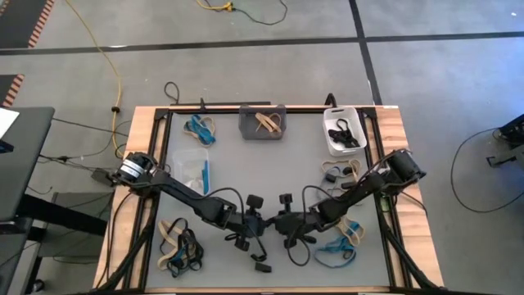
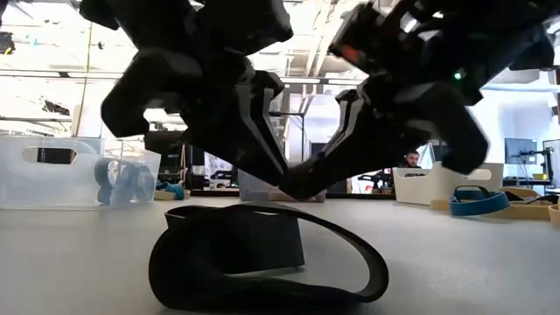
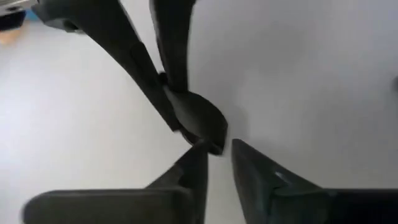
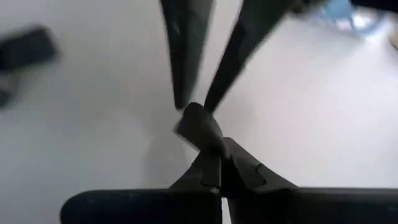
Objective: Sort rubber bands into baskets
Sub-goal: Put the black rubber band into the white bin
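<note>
- Black rubber, nearest the low camera: a wide black band (image 2: 262, 262) lies slack and curled on the grey bench (image 1: 270, 172), untouched.
- Just behind it the two tools meet tip to tip at the bench's near middle. The right tool (image 4: 219, 163) has its fingers together, pinching a small black band (image 4: 200, 127). The left tool (image 3: 214, 155) has its fingers slightly apart, right at that same band (image 3: 198, 121); whether they grip it I cannot tell.
- My reading: this is a hand-over or a shared pull on one black loop, mid-pick, with the sorting only partly done.
- Loose piles remain at the near left (image 1: 180, 246), the near right (image 1: 340, 246) and the right side (image 1: 344, 170).
- Farther back stand the clear basket (image 1: 190, 169) holding blue, then the dark grey basket (image 1: 262, 123) holding tan and the white basket (image 1: 344, 131) holding black; a small blue-and-tan pile (image 1: 201, 128) lies loose at the far left.
- Next, one tool should take the loop alone, lift clear, and carry it to the white basket, keeping it from snapping away.
</note>
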Motion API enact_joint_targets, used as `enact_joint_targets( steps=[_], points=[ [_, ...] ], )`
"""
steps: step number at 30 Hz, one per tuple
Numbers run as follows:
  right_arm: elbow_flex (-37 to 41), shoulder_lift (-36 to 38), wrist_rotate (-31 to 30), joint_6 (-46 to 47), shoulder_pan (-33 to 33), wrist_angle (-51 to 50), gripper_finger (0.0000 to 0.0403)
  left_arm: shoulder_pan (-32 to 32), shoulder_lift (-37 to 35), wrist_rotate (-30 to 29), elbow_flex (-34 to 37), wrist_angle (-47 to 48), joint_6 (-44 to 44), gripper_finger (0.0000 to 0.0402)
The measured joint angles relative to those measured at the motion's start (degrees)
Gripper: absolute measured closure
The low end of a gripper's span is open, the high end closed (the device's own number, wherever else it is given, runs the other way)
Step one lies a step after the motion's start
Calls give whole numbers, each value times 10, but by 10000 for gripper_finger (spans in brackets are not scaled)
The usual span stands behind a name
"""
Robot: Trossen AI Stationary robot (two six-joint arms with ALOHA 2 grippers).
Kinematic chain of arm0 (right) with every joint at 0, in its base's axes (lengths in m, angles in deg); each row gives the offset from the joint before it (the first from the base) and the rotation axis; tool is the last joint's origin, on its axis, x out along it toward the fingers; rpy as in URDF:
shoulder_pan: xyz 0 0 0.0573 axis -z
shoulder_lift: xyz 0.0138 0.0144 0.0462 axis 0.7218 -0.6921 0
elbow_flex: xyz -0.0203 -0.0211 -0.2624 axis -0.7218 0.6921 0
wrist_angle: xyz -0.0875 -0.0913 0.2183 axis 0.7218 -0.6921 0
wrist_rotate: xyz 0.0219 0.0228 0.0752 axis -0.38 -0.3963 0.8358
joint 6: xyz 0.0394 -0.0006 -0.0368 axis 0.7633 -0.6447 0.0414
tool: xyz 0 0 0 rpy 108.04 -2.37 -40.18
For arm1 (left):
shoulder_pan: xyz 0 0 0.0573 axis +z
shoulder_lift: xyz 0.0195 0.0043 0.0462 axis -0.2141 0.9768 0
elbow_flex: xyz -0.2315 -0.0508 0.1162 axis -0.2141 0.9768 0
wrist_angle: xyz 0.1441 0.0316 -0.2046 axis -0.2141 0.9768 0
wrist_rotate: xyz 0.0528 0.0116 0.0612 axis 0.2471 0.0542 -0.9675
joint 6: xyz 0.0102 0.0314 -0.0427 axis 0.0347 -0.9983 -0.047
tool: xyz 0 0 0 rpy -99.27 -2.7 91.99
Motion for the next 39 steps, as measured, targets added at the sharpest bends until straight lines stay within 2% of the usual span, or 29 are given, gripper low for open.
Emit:
enact_joint_targets(
  steps=[6,11,23,35,39],
  points=[
    [0,55,-44,19,23,-88,377,0,-50,-58,0,55,-18,274],
    [0,134,-84,16,54,-158,377,0,-120,-95,0,118,-24,251],
    [0,317,-118,35,171,-319,377,0,-293,-159,0,306,1,248],
    [0,445,-119,36,316,-412,376,0,-429,-158,0,382,42,248],
    [0,470,-113,47,360,-438,375,0,-454,-130,0,389,40,248]
  ],
)
